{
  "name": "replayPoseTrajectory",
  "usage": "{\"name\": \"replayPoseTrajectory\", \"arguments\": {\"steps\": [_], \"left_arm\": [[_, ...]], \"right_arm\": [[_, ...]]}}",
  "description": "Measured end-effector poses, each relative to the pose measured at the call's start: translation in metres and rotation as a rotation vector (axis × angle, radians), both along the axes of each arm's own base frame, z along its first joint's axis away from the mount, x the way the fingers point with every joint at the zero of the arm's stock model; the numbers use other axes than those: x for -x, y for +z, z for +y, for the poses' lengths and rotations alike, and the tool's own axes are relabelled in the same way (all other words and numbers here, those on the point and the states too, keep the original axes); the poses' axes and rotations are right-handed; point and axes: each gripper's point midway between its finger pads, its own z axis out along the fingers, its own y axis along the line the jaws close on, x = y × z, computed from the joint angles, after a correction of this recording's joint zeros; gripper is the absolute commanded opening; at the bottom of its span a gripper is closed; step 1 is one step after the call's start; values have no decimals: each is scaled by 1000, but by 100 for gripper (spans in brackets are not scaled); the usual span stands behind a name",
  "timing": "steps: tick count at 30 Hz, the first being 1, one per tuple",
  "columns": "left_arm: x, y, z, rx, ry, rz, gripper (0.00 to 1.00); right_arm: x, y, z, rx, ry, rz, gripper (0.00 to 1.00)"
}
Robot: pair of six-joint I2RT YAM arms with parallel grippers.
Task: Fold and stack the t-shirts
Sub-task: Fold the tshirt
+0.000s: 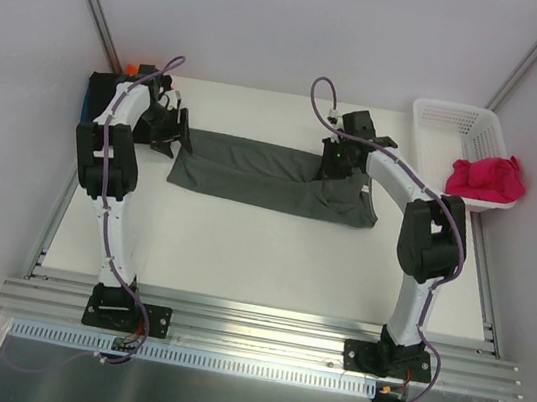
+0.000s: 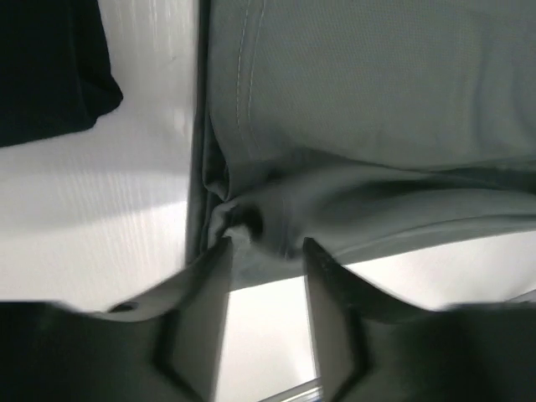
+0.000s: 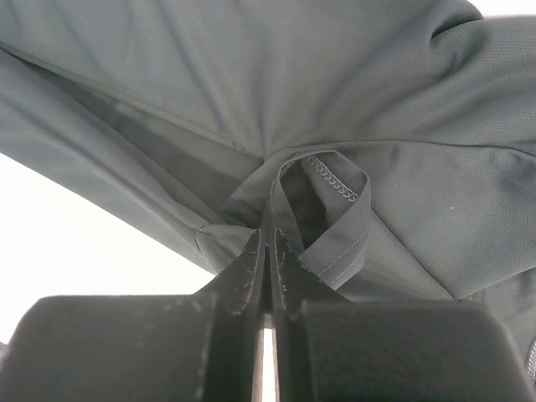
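The dark grey t-shirt (image 1: 272, 176) lay folded into a long strip across the middle of the counter (image 1: 271, 252). At its left end the left gripper (image 2: 266, 251) stood with jaws parted, tips right at the bunched edge. The right gripper (image 3: 268, 244) was clenched on a fold of the same shirt. A pink t-shirt (image 1: 487, 179) sat in the basket (image 1: 443, 116), upper right.

- Two arms are standing at the near edge: left arm (image 1: 114, 153) and right arm (image 1: 430, 235).
- Two grippers are showing: left gripper (image 2: 266, 247) and right gripper (image 3: 266, 239).
- One dark grey t-shirt (image 1: 252, 173) is lying on one table (image 1: 269, 262).
- One magenta-pink t-shirt (image 1: 487, 179) is resting on one white basket (image 1: 443, 114), far right.
- One pile of shirts (image 1: 95, 99), showing dark, blue and orange, is sitting far left; its number of pieces is not showing.
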Motion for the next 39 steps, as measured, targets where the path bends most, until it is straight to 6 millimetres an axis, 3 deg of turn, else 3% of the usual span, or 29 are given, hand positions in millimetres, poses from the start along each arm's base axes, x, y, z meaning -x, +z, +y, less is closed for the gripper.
{"name": "replayPoseTrajectory", "arguments": {"steps": [3, 4, 10, 18, 22, 24, 27, 32, 39], "left_arm": [[-6, -5, -5, -4, -2, -5, 97], [-7, -6, -7, -6, -8, -7, 99], [-5, -7, -21, -7, -30, -5, 98], [27, -2, -25, 7, -20, 43, 89], [30, 16, -29, 21, -25, 10, 87], [28, 25, -34, 50, -34, -15, 86], [26, 30, -44, 83, -51, -29, 85], [29, 21, -60, 135, -79, 5, 84], [37, 11, -69, 170, -90, 47, 84]], "right_arm": [[0, -1, 1, 9, 3, -3, 1], [0, -2, 1, 11, 4, -2, 1], [-1, -11, 5, 23, 13, 4, 1], [-4, -11, 8, 25, 17, -11, 1], [-7, -8, 11, 22, 17, -20, 50], [-11, -6, 10, 31, 20, -36, 56], [-20, 0, 5, 54, 16, -70, 57], [-39, 10, -15, 70, -23, -113, 55], [-50, -9, -47, 106, -70, -84, 47]]}}
